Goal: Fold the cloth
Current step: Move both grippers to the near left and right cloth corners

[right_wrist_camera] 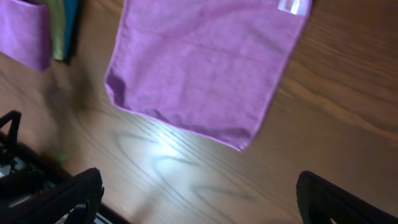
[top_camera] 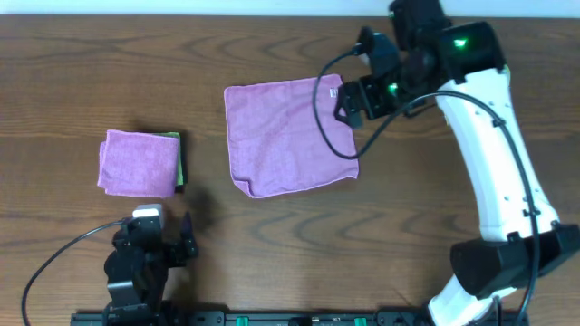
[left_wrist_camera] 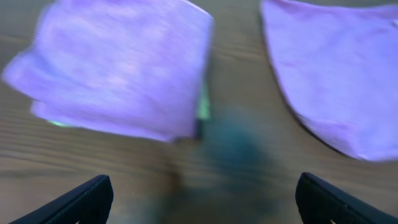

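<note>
A pink cloth (top_camera: 288,136) lies spread flat on the wooden table, with a white tag at its far right corner. It also shows in the right wrist view (right_wrist_camera: 205,68) and at the right of the left wrist view (left_wrist_camera: 339,68). My right gripper (top_camera: 353,98) hovers over the cloth's right edge, open and empty (right_wrist_camera: 199,199). My left gripper (top_camera: 168,246) is near the table's front edge, open and empty (left_wrist_camera: 205,199).
A folded pink cloth (top_camera: 138,163) lies on top of a green one (top_camera: 179,163) at the left; the pair also shows in the left wrist view (left_wrist_camera: 118,68) and the right wrist view (right_wrist_camera: 25,31). A black cable hangs across the spread cloth.
</note>
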Robot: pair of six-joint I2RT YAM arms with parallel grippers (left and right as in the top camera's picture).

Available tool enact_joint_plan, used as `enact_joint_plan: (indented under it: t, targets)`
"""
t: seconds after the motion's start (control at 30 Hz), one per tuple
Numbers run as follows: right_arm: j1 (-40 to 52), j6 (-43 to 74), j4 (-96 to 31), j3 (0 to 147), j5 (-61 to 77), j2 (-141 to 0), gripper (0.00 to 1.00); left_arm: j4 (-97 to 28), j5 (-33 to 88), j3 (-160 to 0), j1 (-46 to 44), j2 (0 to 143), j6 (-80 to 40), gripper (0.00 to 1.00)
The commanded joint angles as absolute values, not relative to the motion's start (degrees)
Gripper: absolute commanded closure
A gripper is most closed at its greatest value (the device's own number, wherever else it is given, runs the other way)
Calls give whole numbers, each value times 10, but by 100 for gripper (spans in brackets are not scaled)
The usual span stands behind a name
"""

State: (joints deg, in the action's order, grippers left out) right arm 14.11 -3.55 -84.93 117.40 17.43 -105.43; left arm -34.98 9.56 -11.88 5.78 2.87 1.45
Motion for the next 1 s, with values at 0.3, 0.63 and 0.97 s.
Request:
enact_joint_plan:
  t: [0.3, 0.63, 0.97]
  targets:
    - [56, -83, -768, 950, 203, -865, 1, -436, 227, -361, 56, 362, 0, 5]
    - [31, 44, -650, 589, 215, -613, 1, -374, 418, -407, 56, 526, -107, 5]
    - [8, 123, -555, 409, 277, -533, 1, -376, 409, -407, 43, 574, -214, 5]
